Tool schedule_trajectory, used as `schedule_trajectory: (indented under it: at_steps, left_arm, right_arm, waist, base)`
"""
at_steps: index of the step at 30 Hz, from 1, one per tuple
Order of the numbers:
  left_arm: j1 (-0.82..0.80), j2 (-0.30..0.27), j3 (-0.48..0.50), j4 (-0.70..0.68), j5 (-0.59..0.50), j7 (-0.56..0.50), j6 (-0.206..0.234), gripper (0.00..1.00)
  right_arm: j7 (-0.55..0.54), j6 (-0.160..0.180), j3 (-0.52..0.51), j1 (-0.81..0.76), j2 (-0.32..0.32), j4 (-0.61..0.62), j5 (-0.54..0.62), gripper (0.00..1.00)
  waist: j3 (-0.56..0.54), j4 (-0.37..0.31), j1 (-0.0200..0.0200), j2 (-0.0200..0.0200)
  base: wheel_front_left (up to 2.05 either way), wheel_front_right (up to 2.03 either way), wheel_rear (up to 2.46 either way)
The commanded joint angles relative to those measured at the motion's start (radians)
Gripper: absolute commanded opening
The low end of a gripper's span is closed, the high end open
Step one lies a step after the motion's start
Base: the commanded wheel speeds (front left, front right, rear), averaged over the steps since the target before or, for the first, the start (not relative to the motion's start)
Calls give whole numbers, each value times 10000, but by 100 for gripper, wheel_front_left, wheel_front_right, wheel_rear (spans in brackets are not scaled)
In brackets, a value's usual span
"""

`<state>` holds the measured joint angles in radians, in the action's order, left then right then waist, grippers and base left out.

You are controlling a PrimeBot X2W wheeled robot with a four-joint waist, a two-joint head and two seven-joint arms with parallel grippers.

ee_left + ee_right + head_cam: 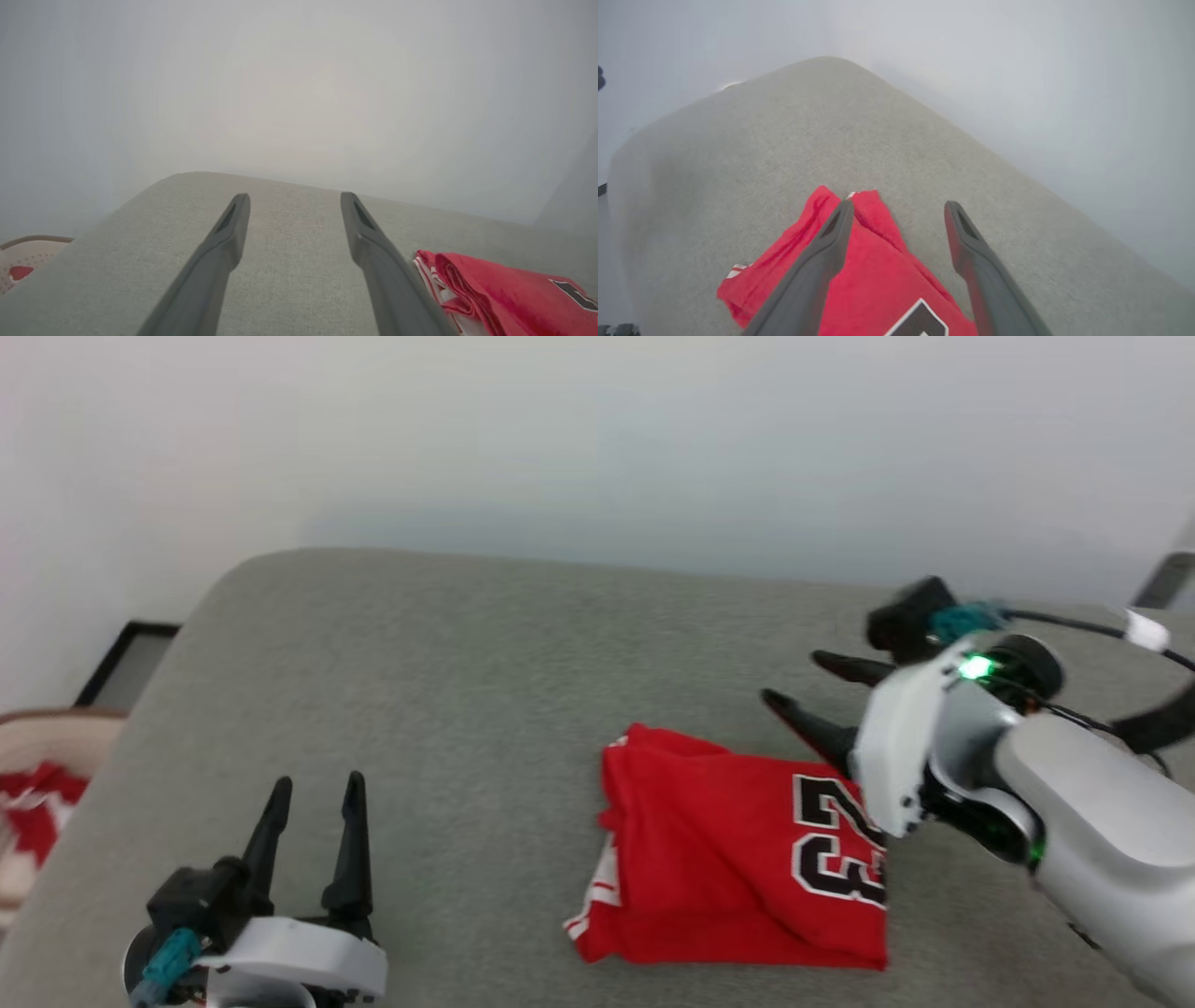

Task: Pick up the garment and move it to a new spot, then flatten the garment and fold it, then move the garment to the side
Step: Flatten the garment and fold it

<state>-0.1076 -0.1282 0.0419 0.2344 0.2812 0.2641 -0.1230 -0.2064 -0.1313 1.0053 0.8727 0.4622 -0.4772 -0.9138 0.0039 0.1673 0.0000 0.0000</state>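
Note:
The garment [738, 859] lies folded into a compact red block on the grey cushion [467, 691], its black "23" print facing up toward the right. My right gripper [803, 686] hovers open just past the garment's far right corner, fingers apart and holding nothing. In the right wrist view the right gripper [896, 210] spreads its fingers above the garment [873, 275], one finger over the red cloth and the other over bare cushion. My left gripper [313, 798] rests open at the lower left, well away from the cloth. The left wrist view has the left gripper [294, 200] open, with the garment [504, 294] at its lower right.
A pale wall [597, 439] rises behind the cushion. Off the cushion's left edge sit a dark-framed panel [126, 663] and a beige item with red patches [37, 803]. The cushion's rounded far left corner [243, 569] drops away.

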Motion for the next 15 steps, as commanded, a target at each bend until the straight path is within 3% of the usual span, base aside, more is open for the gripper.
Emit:
schedule_trajectory:
  at_steps: [1,8,15]
  left_arm:
    - [115,-5,28,-54,-66,-3,-13,100]
    - [575,-199,67,-150,-202,-3,-32,100]
    - [1104,-348,245,-277,-169,-3,-27,100]
  right_arm:
    - [289,10,-77,-283,130,30,167,100]
    - [2134,10,-1006,-1441,735,1,582,100]
    - [3617,12,-2245,-2770,1207,-106,1074,100]
  waist:
    - [-314,-815,0,0]
    - [-546,-1592,0,0]
    - [-764,-1937,0,0]
  base:
    - [0,0,0]
    - [0,0,0]
    - [0,0,0]
